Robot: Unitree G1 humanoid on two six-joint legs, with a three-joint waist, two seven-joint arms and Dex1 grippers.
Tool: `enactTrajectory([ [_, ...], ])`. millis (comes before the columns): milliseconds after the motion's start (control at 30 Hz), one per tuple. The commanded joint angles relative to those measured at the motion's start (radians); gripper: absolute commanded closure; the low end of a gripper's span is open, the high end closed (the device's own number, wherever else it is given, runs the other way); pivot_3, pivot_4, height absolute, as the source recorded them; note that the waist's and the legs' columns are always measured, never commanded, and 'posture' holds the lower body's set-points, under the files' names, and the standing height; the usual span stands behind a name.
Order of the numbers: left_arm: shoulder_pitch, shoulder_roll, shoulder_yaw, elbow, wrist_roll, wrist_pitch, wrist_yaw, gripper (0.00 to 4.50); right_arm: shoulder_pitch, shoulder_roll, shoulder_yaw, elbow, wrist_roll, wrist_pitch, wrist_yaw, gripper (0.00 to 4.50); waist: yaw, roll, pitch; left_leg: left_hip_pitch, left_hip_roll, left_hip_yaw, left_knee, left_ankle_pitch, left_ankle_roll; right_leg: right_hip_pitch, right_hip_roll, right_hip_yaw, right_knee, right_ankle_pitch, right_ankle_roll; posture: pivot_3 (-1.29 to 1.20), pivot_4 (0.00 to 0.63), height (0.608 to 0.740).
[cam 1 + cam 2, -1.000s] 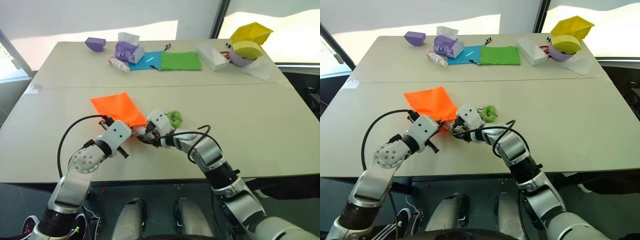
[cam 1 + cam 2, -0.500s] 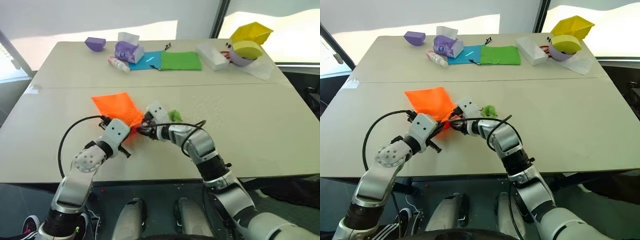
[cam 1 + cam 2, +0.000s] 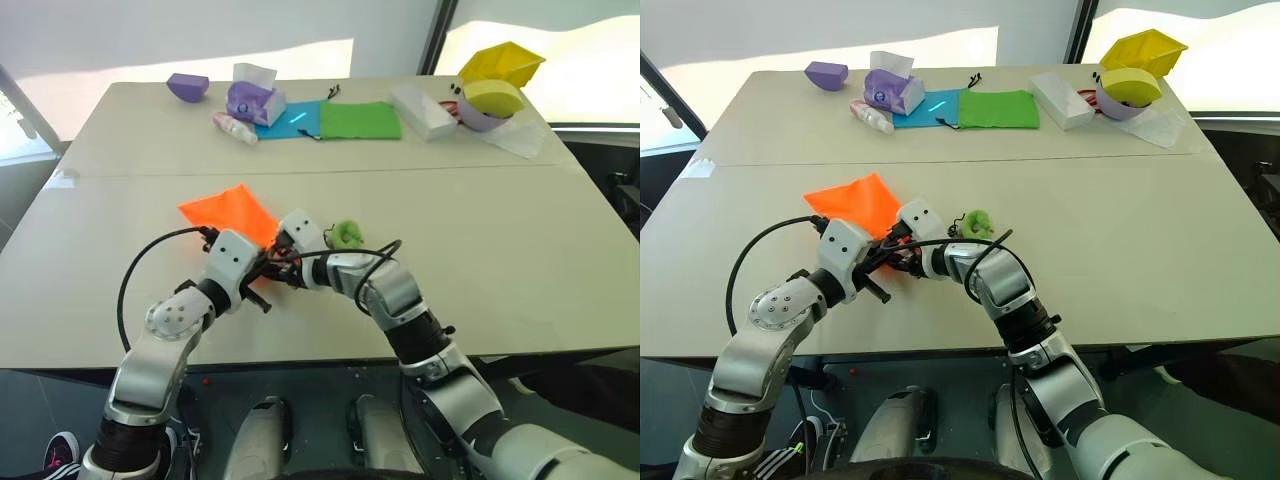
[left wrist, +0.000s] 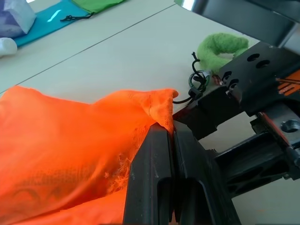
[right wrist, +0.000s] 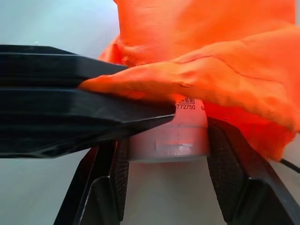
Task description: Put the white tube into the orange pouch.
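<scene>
Feeding white tube (image 5: 180,136) into orange pouch (image 3: 228,212) | tube clamped across right fingers (image 5: 229,187), far end already under fabric at mouth | left fingers (image 4: 161,159) pinched on pouch rim | pouch body lies toward 11 o'clock on table (image 3: 480,250) | push along tube axis.

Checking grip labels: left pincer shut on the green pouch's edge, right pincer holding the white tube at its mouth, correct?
Not green: the left wrist view shows the left pincer shut on the orange pouch edge. The right pincer does hold the white tube at its mouth.
</scene>
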Motion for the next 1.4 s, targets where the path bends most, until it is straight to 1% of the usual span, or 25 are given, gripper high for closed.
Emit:
enactTrajectory([
  [33,-0.006,-0.002,0.012,-0.045,-0.03,-0.028,-0.004,4.5,-0.007,-0.012,0.063,-0.019,-0.036,-0.061,0.011,2.69,0.0,0.0,0.0,0.0,0.0,0.0,0.0,0.0,0.0,0.0,0.0,0.0,0.0,0.0,0.0,0.0,0.15,0.74],
  [133,-0.008,-0.004,0.017,-0.049,-0.045,-0.014,-0.001,4.5,0.009,-0.01,0.089,-0.046,-0.023,-0.074,0.044,2.69,0.0,0.0,0.0,0.0,0.0,0.0,0.0,0.0,0.0,0.0,0.0,0.0,0.0,0.0,0.0,0.0,0.15,0.74],
  [267,0.001,-0.004,0.023,-0.055,-0.057,-0.034,-0.002,4.5,0.02,-0.044,0.151,-0.069,-0.042,-0.102,0.096,2.69,0.0,0.0,0.0,-0.001,0.0,0.0,0.0,0.0,0.0,0.0,0.0,0.0,-0.001,0.0,0.0,0.0,0.15,0.74],
  [367,-0.007,-0.014,0.04,-0.067,-0.089,-0.006,0.003,4.5,0.022,-0.055,0.167,-0.066,-0.058,-0.116,0.095,2.69,0.002,0.0,0.0,-0.001,0.0,0.0,0.0,0.0,0.0,-0.001,0.0,0.0,-0.001,0.0,0.0,0.0,0.15,0.74],
  [467,0.015,0.028,0.013,-0.052,-0.061,-0.04,-0.023,4.5,0.016,-0.057,0.182,-0.045,-0.092,-0.15,0.074,2.69,0.0,0.0,0.0,-0.001,0.0,0.0,0.0,0.0,0.0,-0.001,0.0,0.0,-0.001,0.0,0.0,0.0,0.15,0.74],
  [567,0.033,0.046,0.014,-0.063,-0.071,-0.042,-0.029,4.5,0.024,-0.081,0.207,-0.053,-0.107,-0.182,0.108,2.69,0.0,0.0,0.0,-0.001,0.0,0.0,-0.001,0.0,0.0,-0.001,0.0,0.0,-0.001,0.0,-0.001,0.0,0.15,0.74],
  [633,0.051,0.078,0.004,-0.071,-0.055,-0.072,-0.049,4.5,0.02,-0.1,0.202,-0.052,-0.107,-0.194,0.131,2.69,0.001,0.0,0.0,-0.001,0.0,0.0,-0.001,0.0,0.0,-0.001,0.0,0.0,-0.001,0.0,-0.001,0.0,0.15,0.74],
  [733,0.077,0.116,0.001,-0.08,-0.06,-0.108,-0.082,4.5,0.023,-0.153,0.238,-0.064,-0.141,-0.237,0.173,2.69,0.002,0.0,0.0,-0.002,0.0,0.0,-0.001,0.0,0.0,-0.001,0.0,0.0,-0.002,-0.002,-0.003,0.0,0.15,0.74],
  [800,0.09,0.135,0.004,-0.076,-0.05,-0.124,-0.083,4.5,0.023,-0.157,0.238,-0.067,-0.149,-0.256,0.174,2.69,0.002,0.0,0.0,-0.002,0.0,0.0,-0.001,0.0,0.0,-0.001,-0.001,0.0,-0.002,-0.002,-0.003,0.0,0.15,0.74],
  [867,0.102,0.149,0.004,-0.068,-0.048,-0.157,-0.093,4.5,0.013,-0.154,0.245,-0.055,-0.174,-0.282,0.163,2.69,0.0,0.0,0.0,-0.002,0.0,0.0,-0.001,0.0,0.0,-0.001,-0.001,0.0,-0.002,-0.002,-0.004,0.0,0.15,0.74],
  [933,0.112,0.164,0.0,-0.055,-0.034,-0.189,-0.098,4.5,0.013,-0.129,0.237,-0.05,-0.166,-0.274,0.164,2.69,0.001,0.0,0.0,-0.002,0.0,0.0,-0.001,0.0,0.0,-0.002,-0.001,0.0,-0.002,-0.002,-0.004,0.0,0.15,0.74],
  [1033,0.116,0.161,0.008,-0.055,-0.049,-0.189,-0.1,4.5,0.018,-0.116,0.254,-0.063,-0.171,-0.277,0.178,2.69,0.001,0.0,0.0,-0.002,0.0,0.0,-0.002,0.0,0.0,-0.002,-0.001,0.0,-0.002,-0.002,-0.004,0.0,0.15,0.74],
  [1100,0.12,0.162,0.014,-0.046,-0.053,-0.201,-0.105,4.5,0.014,-0.08,0.227,-0.046,-0.167,-0.247,0.14,2.69,-0.001,0.0,0.0,-0.002,0.0,0.0,-0.002,0.0,0.0,-0.002,-0.001,0.0,-0.002,-0.002,-0.004,0.0,0.15,0.74],
  [1167,0.119,0.169,0.013,-0.033,-0.04,-0.216,-0.106,4.5,0.001,-0.034,0.171,0.002,-0.17,-0.233,0.07,2.69,-0.003,0.0,0.0,-0.004,0.0,0.0,-0.002,0.0,0.0,-0.004,-0.001,0.0,-0.002,-0.002,-0.004,0.0,0.15,0.74],
  [1200,0.119,0.166,0.015,-0.031,-0.04,-0.213,-0.102,4.5,-0.004,-0.017,0.147,0.011,-0.16,-0.225,0.061,2.69,-0.002,0.0,0.0,-0.004,0.0,0.0,-0.002,0.0,0.0,-0.005,-0.001,0.0,-0.001,-0.002,-0.004,0.0,0.15,0.74],
  [1300,0.117,0.161,0.01,-0.026,-0.038,-0.215,-0.095,4.5,-0.006,0.015,0.105,0.001,-0.119,-0.192,0.08,2.69,0.001,0.0,0.0,-0.008,0.0,0.0,-0.002,0.001,-0.003,-0.009,-0.001,0.0,0.0,-0.001,-0.004,0.0,0.15,0.74],
  [1400,0.117,0.163,0.005,-0.019,-0.03,-0.228,-0.095,4.5,0.005,0.011,0.122,-0.027,-0.097,-0.196,0.131,2.69,0.002,0.0,0.0,-0.01,0.0,0.0,-0.002,0.001,-0.003,-0.01,-0.001,0.0,0.0,-0.001,-0.004,0.0,0.15,0.74],
])
